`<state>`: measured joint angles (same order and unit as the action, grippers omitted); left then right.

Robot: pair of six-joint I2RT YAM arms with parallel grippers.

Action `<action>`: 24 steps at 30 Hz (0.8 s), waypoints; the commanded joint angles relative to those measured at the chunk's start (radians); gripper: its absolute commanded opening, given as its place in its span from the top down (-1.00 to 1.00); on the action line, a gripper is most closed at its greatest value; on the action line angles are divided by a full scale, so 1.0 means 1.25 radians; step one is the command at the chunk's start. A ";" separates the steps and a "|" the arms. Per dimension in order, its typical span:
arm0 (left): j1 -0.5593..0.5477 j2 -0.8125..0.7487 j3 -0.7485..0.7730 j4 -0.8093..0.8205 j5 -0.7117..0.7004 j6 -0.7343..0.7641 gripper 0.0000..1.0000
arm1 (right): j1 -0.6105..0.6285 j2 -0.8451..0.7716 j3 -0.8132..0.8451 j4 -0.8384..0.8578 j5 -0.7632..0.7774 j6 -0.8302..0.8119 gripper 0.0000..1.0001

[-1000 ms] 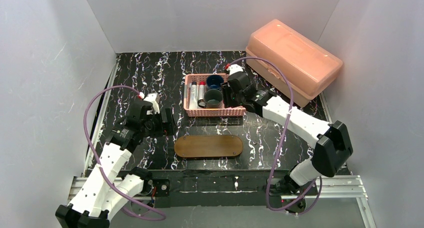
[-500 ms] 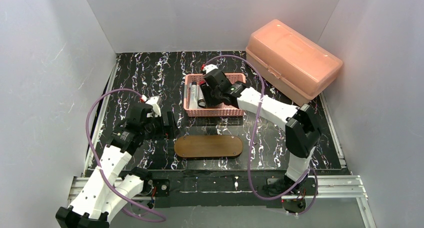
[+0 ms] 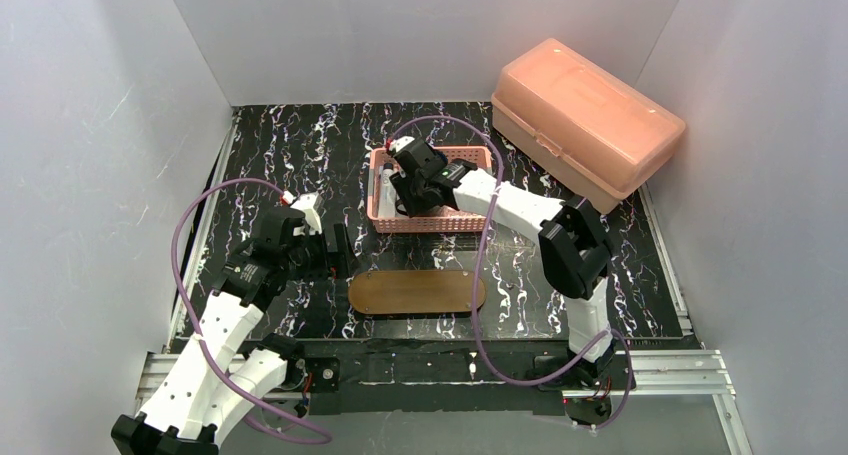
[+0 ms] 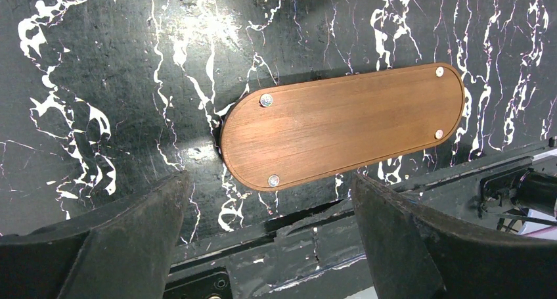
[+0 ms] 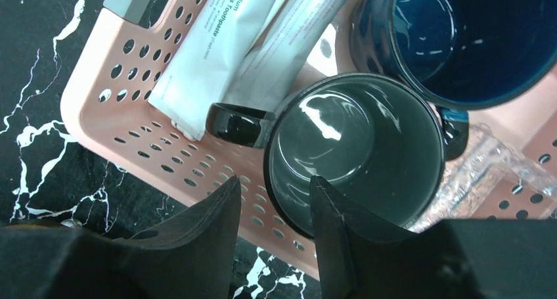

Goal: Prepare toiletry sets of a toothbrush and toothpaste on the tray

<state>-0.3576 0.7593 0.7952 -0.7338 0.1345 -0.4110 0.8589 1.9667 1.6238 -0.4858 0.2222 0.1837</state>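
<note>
The brown wooden tray (image 3: 416, 292) lies bare on the black marbled table and also shows in the left wrist view (image 4: 341, 131). My left gripper (image 3: 335, 250) hangs open and empty just left of it (image 4: 269, 246). My right gripper (image 3: 410, 190) is down in the pink mesh basket (image 3: 432, 223). Its jaws are slightly apart and straddle the near rim of the smoky grey-green cup (image 5: 358, 151), one finger (image 5: 341, 240) inside and one outside (image 5: 197, 236), not clamped. The dark blue mug (image 5: 460, 36), clear plastic packet and white toothpaste tubes (image 5: 230, 49) lie beside it. No toothbrush shows.
A large salmon lidded box (image 3: 585, 115) stands at the back right. The pink basket wall (image 5: 131, 95) sits close under my right fingers. The rail (image 4: 368, 246) at the table's near edge runs just below the tray. White walls enclose the table.
My right arm swung left across the basket, from its right side to over the grey-green cup, and the fingers came down around its rim. The left arm barely moved.
</note>
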 commanded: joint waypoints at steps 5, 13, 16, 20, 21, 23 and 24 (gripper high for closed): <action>-0.004 -0.023 -0.004 -0.004 -0.001 0.011 -0.87 | 0.000 0.073 0.080 -0.017 -0.032 -0.044 0.10; -0.004 -0.026 -0.004 -0.004 -0.006 0.010 -0.88 | 0.000 0.094 0.097 -0.035 -0.010 -0.052 0.32; -0.004 -0.026 -0.004 -0.004 -0.006 0.010 -0.88 | 0.000 0.097 0.099 -0.041 -0.005 -0.056 0.50; -0.004 -0.025 -0.004 -0.004 -0.007 0.010 -0.88 | 0.000 0.096 0.109 -0.043 0.000 -0.059 0.84; -0.004 -0.024 -0.004 -0.005 -0.006 0.010 -0.88 | 0.000 0.096 0.113 -0.045 0.003 -0.061 0.93; -0.003 -0.022 -0.004 -0.004 -0.007 0.009 -0.88 | 0.000 0.094 0.127 -0.052 0.011 -0.063 0.97; -0.005 -0.021 -0.004 -0.005 -0.007 0.010 -0.88 | 0.000 0.095 0.133 -0.058 0.013 -0.064 0.97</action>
<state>-0.3576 0.7341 0.7933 -0.7338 0.1314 -0.4110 0.8616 2.0850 1.7142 -0.5304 0.2001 0.1272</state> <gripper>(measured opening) 0.937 0.190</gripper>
